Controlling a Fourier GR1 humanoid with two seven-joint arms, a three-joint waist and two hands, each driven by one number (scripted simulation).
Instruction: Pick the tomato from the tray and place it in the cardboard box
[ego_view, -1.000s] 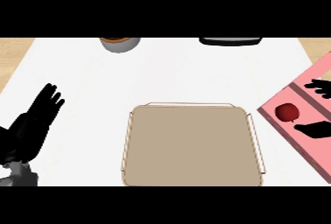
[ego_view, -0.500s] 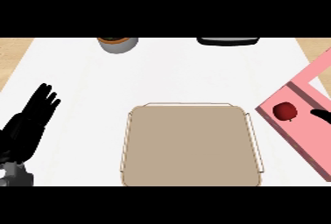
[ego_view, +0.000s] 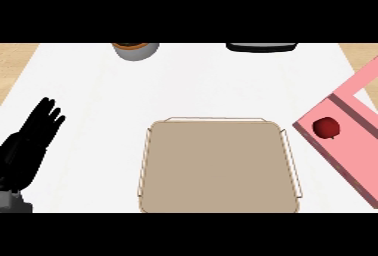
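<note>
Head view: the left hand (ego_view: 29, 142) rests well left of the cardboard box (ego_view: 219, 166), fingers straight and spread, holding nothing. Beyond the box's far-left corner stands a grey cup (ego_view: 136, 50); beyond its far-right corner lies a dark dish (ego_view: 262, 47). Right of the box, the tomato (ego_view: 326, 127) sits on the pink tray (ego_view: 353, 145), with nothing between them

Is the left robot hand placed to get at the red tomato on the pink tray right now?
Probably not. The left robot hand rests open at the left edge, while the red tomato sits on the pink tray at far right, beyond the brown cardboard box.
</note>
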